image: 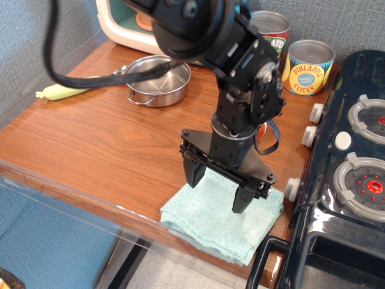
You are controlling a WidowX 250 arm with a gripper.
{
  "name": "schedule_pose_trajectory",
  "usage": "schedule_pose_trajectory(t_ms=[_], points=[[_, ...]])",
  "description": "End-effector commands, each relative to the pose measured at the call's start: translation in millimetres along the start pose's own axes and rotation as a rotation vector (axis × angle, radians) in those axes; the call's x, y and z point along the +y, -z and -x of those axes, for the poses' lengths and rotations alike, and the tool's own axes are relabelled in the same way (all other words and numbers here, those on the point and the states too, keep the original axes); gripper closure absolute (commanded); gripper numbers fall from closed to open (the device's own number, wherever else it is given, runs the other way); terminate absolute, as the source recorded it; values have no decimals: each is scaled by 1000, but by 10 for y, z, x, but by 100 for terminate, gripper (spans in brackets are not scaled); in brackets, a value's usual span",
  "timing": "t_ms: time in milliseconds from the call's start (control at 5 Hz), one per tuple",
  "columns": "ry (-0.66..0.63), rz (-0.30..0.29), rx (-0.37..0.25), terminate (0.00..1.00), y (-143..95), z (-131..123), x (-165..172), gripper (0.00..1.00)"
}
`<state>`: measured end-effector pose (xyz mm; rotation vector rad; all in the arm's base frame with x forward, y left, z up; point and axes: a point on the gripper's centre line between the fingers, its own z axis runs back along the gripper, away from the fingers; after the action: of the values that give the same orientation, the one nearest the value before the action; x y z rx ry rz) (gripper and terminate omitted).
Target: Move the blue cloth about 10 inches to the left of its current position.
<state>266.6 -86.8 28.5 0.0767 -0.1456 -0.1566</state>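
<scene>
The blue cloth (210, 226), a pale aqua-mint folded terry square, lies at the table's front edge next to the toy stove, one corner hanging slightly over the edge. My black gripper (218, 192) points straight down over the cloth's far half. Its two fingers are spread apart, one near the cloth's left side and one toward its right, with tips at or just above the fabric. Nothing is held between them.
A steel pot (157, 80) stands at the back left with a yellow-green utensil (60, 91) beside it. Two cans (307, 67) stand at the back. A dark toy stove (349, 180) borders the cloth on the right. A clear panel runs along the table's front edge (72, 198).
</scene>
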Motion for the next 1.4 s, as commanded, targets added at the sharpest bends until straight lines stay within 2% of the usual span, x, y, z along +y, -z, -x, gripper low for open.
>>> schedule_pose_trajectory(t_ms=[0, 200, 600, 1000, 1200], points=[[1, 71, -62, 0, 101, -182, -118, 0], [-12, 71, -71, 0, 184, -181, 18, 0], [-104, 36, -103, 0, 213, -176, 708, 0], [-116, 16, -117, 0, 174, -158, 971, 0], [-122, 4, -135, 0, 48, -232, 973, 0]])
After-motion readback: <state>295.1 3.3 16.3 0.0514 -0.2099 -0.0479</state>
